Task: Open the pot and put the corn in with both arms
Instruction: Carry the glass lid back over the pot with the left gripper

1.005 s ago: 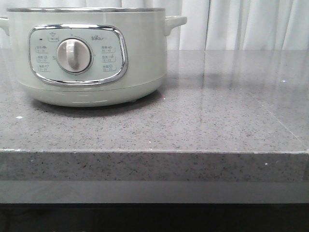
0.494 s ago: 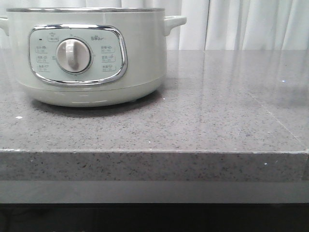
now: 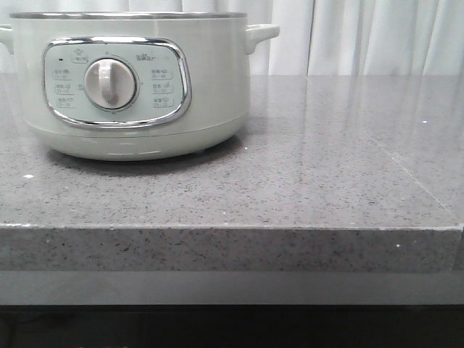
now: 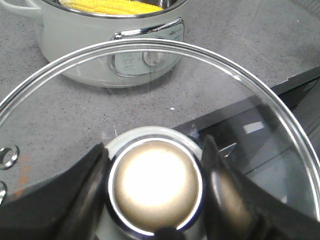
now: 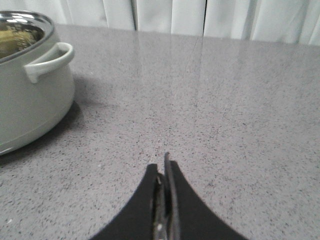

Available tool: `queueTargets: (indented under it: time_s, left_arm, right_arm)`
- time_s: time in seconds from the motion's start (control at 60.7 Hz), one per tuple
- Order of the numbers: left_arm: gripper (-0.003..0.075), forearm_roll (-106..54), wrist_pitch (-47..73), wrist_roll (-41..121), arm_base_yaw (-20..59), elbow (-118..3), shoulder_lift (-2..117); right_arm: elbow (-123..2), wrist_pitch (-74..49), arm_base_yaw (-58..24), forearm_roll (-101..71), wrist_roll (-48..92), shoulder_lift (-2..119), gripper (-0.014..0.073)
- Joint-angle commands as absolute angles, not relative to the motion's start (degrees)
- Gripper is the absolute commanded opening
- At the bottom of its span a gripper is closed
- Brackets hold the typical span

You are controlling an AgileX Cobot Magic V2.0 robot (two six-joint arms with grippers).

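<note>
Now the large round pale mint-green pot (image 3: 130, 83) stands open on the speckled grey stone table (image 3: 304, 181); the bright yellow corn cob (image 4: 112, 6) lies inside it; the left pincer (image 4: 155, 192) is clamped on the round knob of the clear glass lid (image 4: 240, 100), held apart from the pot; the right pincer (image 5: 164, 192) is pressed together, empty.

Left hand (image 4: 156, 190) clamps a lid knob (image 4: 156, 186); right hand (image 5: 164, 192) is closed, empty.
</note>
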State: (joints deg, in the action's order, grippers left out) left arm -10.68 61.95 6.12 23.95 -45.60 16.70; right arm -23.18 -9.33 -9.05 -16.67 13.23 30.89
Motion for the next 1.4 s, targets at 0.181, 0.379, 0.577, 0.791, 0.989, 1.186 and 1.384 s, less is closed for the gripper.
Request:
queueTargets:
  time_s: [0.181, 0.379, 0.577, 0.791, 0.989, 1.186, 1.384]
  left_arm:
    - [0.021, -12.7, 53.9, 5.6, 24.4, -47.5, 17.2]
    - [0.021, -12.4, 51.5, 5.6, 24.4, -50.8, 25.3]
    - [0.021, -10.6, 51.4, 5.8, 24.4, -62.8, 42.9]
    - [0.021, -10.6, 51.8, 8.0, 24.4, -80.3, 61.3]
    - [0.021, -10.4, 55.1, 9.5, 24.4, -95.4, 76.8]
    - [0.021, -10.3, 59.3, 9.5, 24.4, -110.3, 90.8]
    - [0.021, -9.3, 58.8, 9.5, 24.4, -115.8, 96.8]
  right_arm:
    - [-19.2, -5.1, -8.7, -16.3, 13.9, 17.3, -0.0067]
    - [-18.9, -5.1, -8.7, -16.3, 13.9, 16.7, -0.0067]
    - [-18.9, -5.3, -8.7, -16.3, 13.9, 16.7, -0.0067]
    - [-18.9, -5.2, -8.7, -16.3, 13.9, 16.7, -0.0067]
    - [-18.9, -5.2, -8.7, -16.3, 13.9, 16.7, -0.0067]
    - [-18.9, -5.1, -8.7, -16.3, 13.9, 16.7, -0.0067]
    - [-18.9, -5.1, -8.7, -16.3, 13.9, 16.7, -0.0067]
